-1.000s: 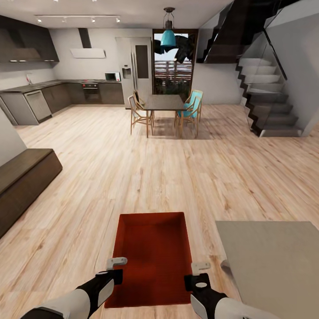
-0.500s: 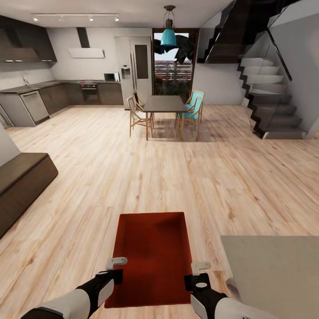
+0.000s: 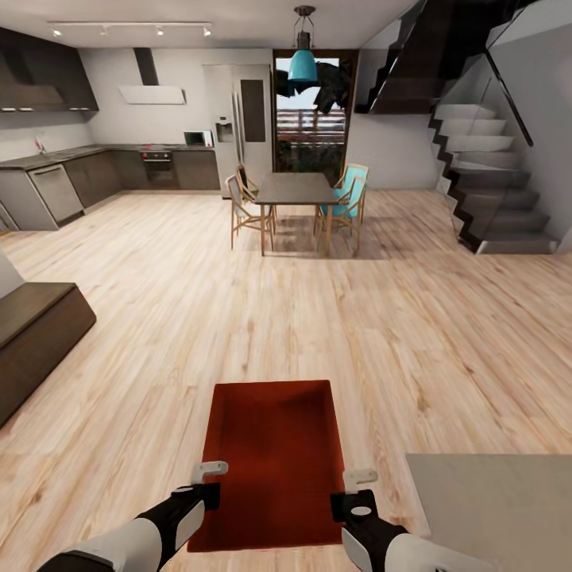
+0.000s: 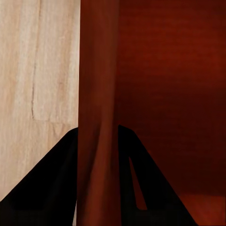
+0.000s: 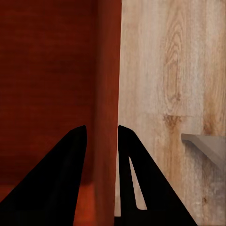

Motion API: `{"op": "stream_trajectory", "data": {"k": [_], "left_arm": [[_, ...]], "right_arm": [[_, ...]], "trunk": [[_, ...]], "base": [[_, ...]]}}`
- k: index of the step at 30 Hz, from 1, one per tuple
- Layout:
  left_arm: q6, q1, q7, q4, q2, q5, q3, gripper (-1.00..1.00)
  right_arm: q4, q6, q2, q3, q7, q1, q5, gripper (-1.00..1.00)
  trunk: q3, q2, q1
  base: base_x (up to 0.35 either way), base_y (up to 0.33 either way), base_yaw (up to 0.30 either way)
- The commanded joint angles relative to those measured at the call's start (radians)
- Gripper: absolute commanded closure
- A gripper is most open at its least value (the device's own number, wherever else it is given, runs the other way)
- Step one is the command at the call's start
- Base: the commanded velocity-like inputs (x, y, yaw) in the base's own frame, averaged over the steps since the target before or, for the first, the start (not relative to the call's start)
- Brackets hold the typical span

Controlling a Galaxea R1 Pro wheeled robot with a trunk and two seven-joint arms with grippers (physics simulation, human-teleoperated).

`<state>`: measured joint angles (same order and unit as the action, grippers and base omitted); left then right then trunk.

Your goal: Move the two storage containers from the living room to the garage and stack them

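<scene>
The floor [image 3: 318, 310] is light wood plank, running unbroken through an open room with pale walls. At the far left a dark kitchen counter [image 3: 71, 155] wraps the corner, with an oven [image 3: 157, 165], a microwave [image 3: 199, 138] and a white hood [image 3: 152, 94] above. A tall fridge [image 3: 244, 119] stands beside a glass door [image 3: 311, 119]. In front of it a dark dining table [image 3: 295, 191] stands with wooden chairs [image 3: 246, 208], two of them teal, under a teal lamp [image 3: 302, 67]. A dark staircase [image 3: 492, 191] climbs at the right. A low dark bench [image 3: 36, 330] sits at the left edge, and a grey slab corner [image 3: 500, 508] shows at the lower right.

No writing or brand can be read anywhere.

One container [image 3: 274, 461], orange-red and open-topped, is held low in front of the robot, above the plank floor, between the two arms. The left claw [image 3: 208, 481] pinches its left long wall, one finger [image 4: 56, 179] outside, the other inside. The right claw [image 3: 359, 488] grips the right long wall the same way, a finger [image 5: 63, 179] inside the bin and one outside.
</scene>
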<state>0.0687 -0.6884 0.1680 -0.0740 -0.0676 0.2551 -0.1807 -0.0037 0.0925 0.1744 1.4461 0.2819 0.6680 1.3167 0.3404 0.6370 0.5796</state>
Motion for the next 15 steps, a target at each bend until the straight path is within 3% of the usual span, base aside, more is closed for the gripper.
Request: {"op": "stream_trajectory", "data": {"k": [1,15], "left_arm": [[0.008,0.0,0.013,-0.001,0.011,0.036,0.072,1.0],[0.008,0.0,0.013,0.0,0.011,0.036,0.072,1.0]], "right_arm": [[-0.002,0.024,0.0,-0.009,0.014,0.001,-0.007,1.0],[-0.002,0.024,0.0,-0.009,0.014,0.0,-0.007,1.0]], "trunk": [[0.001,0.001,0.001],[0.001,0.001,0.001]], "base": [[0.324,0.0,0.0],[0.323,0.0,0.0]]}}
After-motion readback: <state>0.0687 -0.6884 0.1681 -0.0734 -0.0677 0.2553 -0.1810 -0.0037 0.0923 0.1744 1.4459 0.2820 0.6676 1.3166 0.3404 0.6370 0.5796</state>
